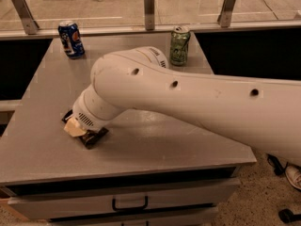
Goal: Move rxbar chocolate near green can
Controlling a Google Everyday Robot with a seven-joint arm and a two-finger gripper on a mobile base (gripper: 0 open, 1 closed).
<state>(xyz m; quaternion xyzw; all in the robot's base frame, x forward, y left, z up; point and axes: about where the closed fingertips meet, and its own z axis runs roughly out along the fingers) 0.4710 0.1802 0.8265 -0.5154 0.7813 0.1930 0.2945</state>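
The rxbar chocolate (94, 137), a flat dark wrapper, lies on the grey table (42, 159) at its front left. It is mostly covered by my gripper (74, 126), whose cream tip sits right on top of the bar. Only the bar's two ends show. The green can (179, 45) stands upright at the table's far edge, right of centre, well away from the bar. My thick white arm (188, 98) crosses the table from the right.
A blue can (71, 39) with a red-white logo stands at the far left of the table. A glass railing with metal posts (149, 6) runs behind. A drawer with a dark handle (129, 205) is below the table's front edge.
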